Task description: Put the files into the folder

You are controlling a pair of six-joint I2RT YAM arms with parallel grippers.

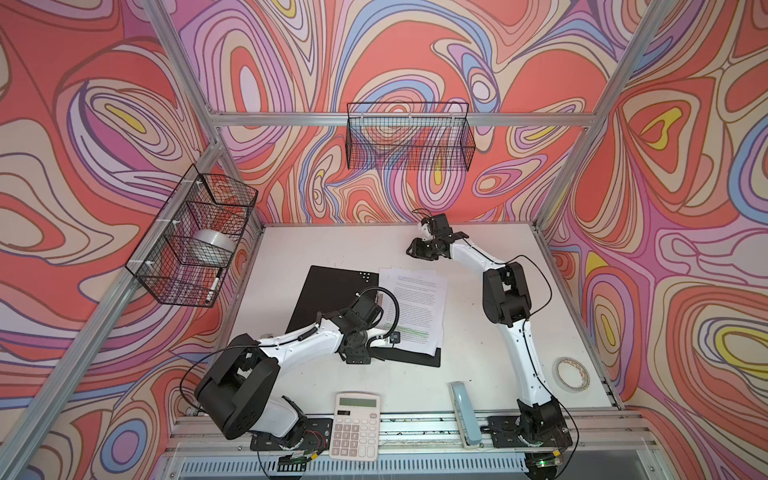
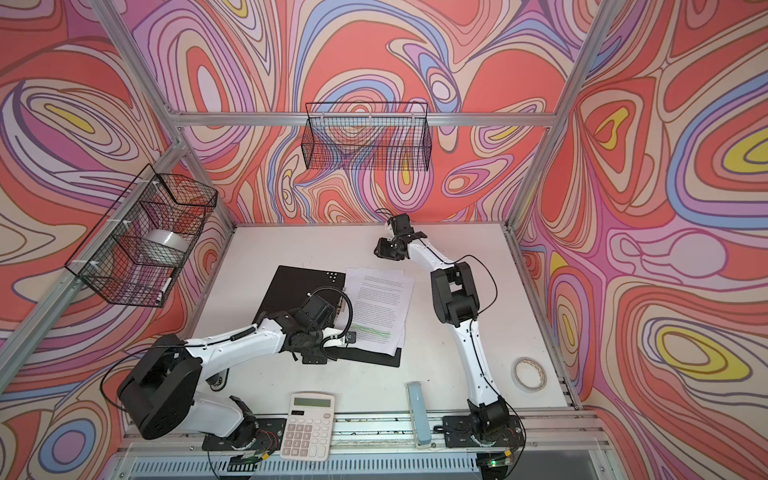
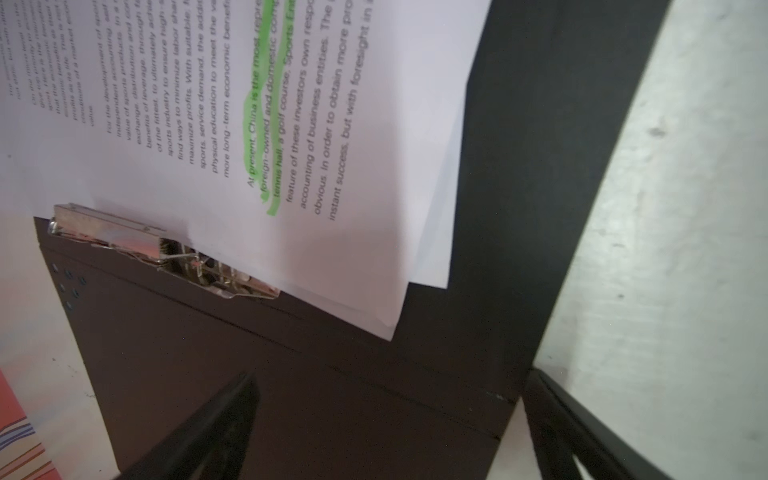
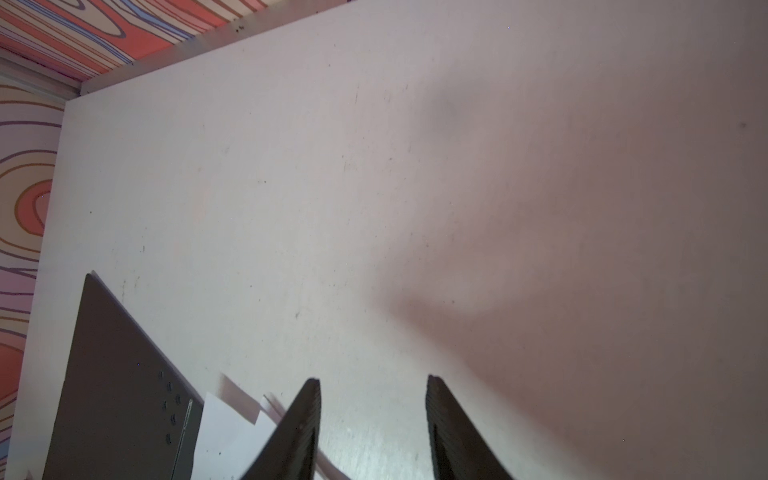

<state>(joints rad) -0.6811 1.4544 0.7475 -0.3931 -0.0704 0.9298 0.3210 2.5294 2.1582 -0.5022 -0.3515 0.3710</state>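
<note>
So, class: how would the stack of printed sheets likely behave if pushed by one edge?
The files are thin loose sheets, probably floppy when lifted. Their corners sit fanned, so a push would likely spread them further. Lying flat on the folder, they may slide.

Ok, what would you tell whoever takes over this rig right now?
Left end effector: open, empty, low over the folder, at its near edge by the spine.
Right end effector: open, empty, over the table beyond the folder.
Files: fanned on the open folder's right half, overlapping the metal clip.
Done: sheets laid in.
Left: probably square them, then close the cover.
</note>
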